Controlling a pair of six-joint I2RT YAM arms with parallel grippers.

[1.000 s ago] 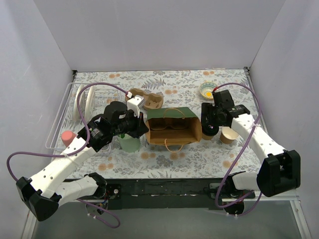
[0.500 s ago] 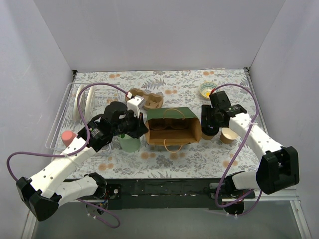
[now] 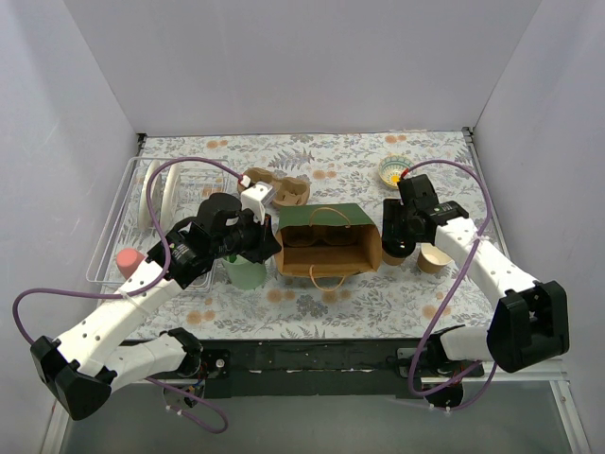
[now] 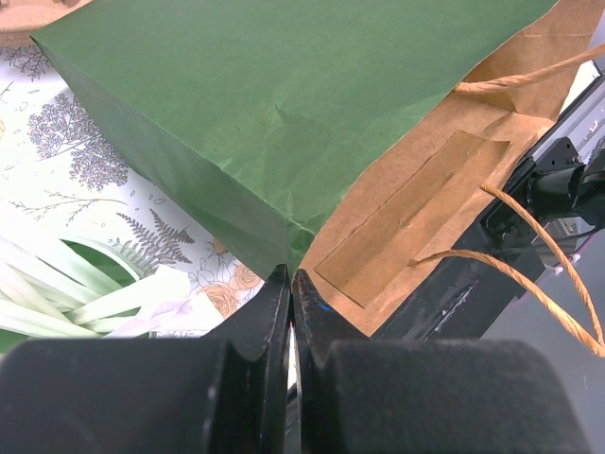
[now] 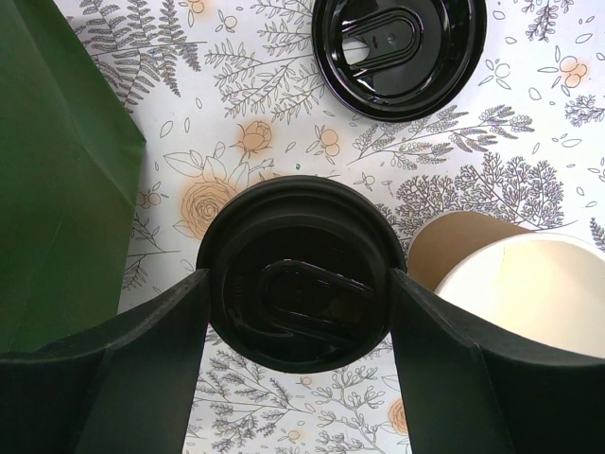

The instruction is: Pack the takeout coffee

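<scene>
Floral tablecloth inside white walls: the takeout coffee point(image 3: 398, 252) is gripped beside a paper bag point(image 3: 328, 248), and the lift into the bag is judged to be the step in hand.

From above, the bag is seen on its side at the middle, open to the front, with the left gripper point(image 3: 267, 242) at its left edge and the right gripper point(image 3: 399, 242) at its right side. On the left wrist view, the fingertips point(image 4: 280, 284) are seen pressed together against the bag's corner; whether paper is pinched cannot be told. On the right wrist view, the coffee's black lid is clasped from both sides, between the bag and a lidless cup point(image 5: 529, 284), below a loose lid point(image 5: 399, 52). Next, the cup should be raised upright, carried to the bag's front opening and slid in.
</scene>
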